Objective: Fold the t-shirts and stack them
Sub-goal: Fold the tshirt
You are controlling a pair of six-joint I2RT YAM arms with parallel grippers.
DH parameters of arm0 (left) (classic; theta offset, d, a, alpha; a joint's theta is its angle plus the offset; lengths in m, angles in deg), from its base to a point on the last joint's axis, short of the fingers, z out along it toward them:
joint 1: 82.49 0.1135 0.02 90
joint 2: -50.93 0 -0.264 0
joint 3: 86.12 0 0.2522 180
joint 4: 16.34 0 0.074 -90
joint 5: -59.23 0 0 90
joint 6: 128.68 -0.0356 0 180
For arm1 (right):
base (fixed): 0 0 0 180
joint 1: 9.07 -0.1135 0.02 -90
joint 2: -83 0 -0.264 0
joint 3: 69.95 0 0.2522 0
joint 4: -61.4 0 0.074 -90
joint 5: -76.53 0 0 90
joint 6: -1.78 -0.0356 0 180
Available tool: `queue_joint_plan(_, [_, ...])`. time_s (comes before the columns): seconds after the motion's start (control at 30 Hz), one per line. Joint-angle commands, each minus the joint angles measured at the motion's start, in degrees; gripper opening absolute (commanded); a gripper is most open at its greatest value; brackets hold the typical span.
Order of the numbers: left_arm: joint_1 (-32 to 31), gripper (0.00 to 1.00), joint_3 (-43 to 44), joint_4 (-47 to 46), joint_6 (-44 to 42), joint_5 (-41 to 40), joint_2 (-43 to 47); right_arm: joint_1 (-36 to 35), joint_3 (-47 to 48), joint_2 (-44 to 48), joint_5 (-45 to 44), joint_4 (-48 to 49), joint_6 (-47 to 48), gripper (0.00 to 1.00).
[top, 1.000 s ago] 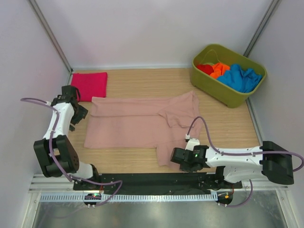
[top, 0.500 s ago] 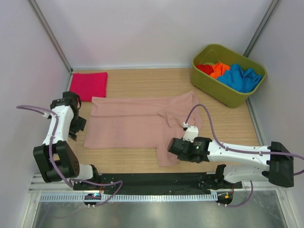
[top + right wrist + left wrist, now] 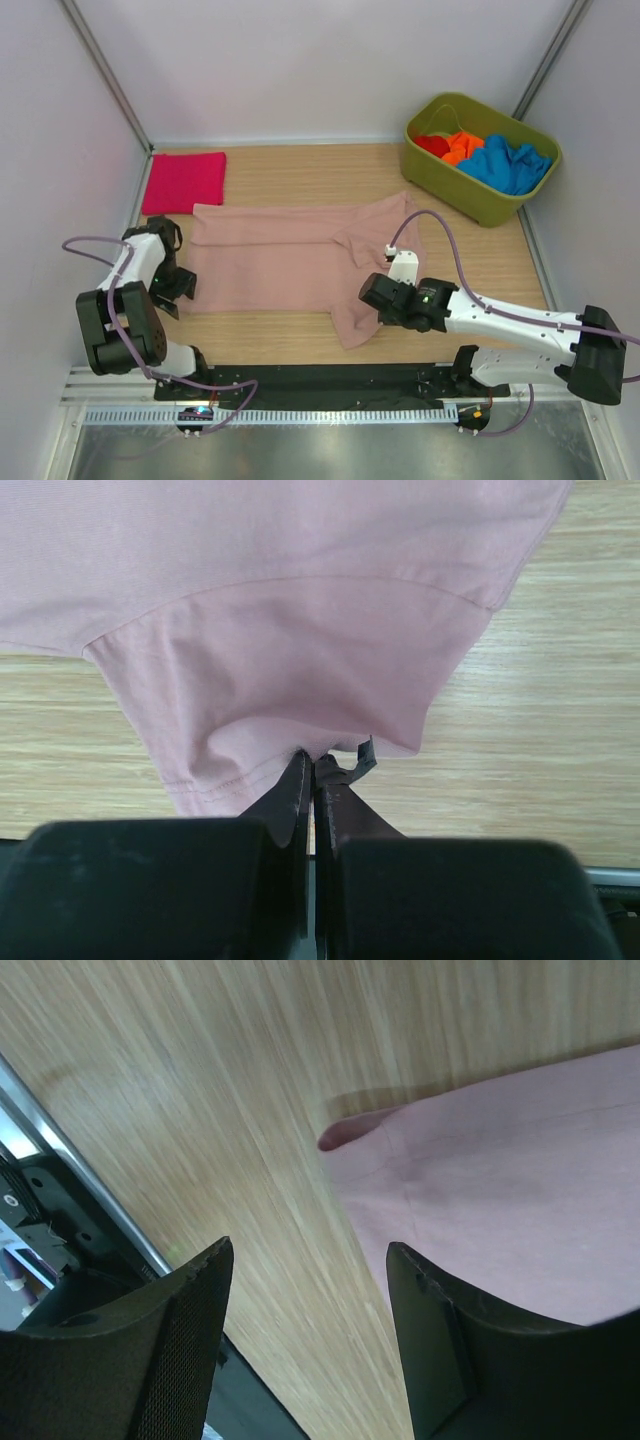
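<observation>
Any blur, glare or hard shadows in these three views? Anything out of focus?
Top external: even light, sharp, no glare on the table. Left wrist: table grain smeared, likely motion blur; pink t-shirt corner throws a soft shadow; left tool fingers dark and soft. Right wrist: cloth and wood sharp; right tool body near the lens, black, no detail.

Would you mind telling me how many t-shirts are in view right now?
5: the pink shirt spread mid-table, the magenta shirt folded far left, and the red shirt, orange shirt and blue shirt in the tub; others may be hidden beneath.
</observation>
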Motion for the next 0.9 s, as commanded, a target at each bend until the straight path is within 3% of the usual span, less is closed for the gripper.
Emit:
queue_joint_plan(0.0, [0.4, 0.64, -2.6, -4.9, 0.9, 1.6, -1.5, 0.2, 2.0, 1.2, -1.8, 1.9, 2.5, 0.01])
queue_joint_plan(0.13, [0.5, 0.64, -3.2, -7.6, 0.5, 0.6, -5.7, 0.2, 2.1, 1.6, -1.9, 1.7, 3.1, 0.01])
queue_joint_plan(0.27, [0.4, 0.55, -3.2, -10.1, -0.2, 2.8, -9.7, 0.2, 2.5, 2.7, -3.2, 0.6, 2.5, 0.01])
queue_joint_plan(0.4, [0.4, 0.37, -3.2, -11.0, -0.2, 2.8, -10.2, 0.1, 4.0, 3.9, -4.6, -1.7, 2.2, 0.01])
queue_joint_plan(0.47, [0.4, 0.35, -2.9, -11.1, -0.4, 1.3, -10.0, 0.2, 4.3, 4.5, -5.2, -2.0, 1.9, 0.01])
queue_joint_plan(0.63, [0.4, 0.00, -3.2, -12.3, -1.6, 0.1, -5.9, 0.2, 3.6, 5.8, -6.0, -2.3, 1.3, 0.01])
queue_joint_plan(0.87, [0.3, 0.00, -1.3, -12.0, -1.0, -1.2, -1.2, 1.4, 6.6, 5.0, -10.4, -4.9, 2.2, 0.01])
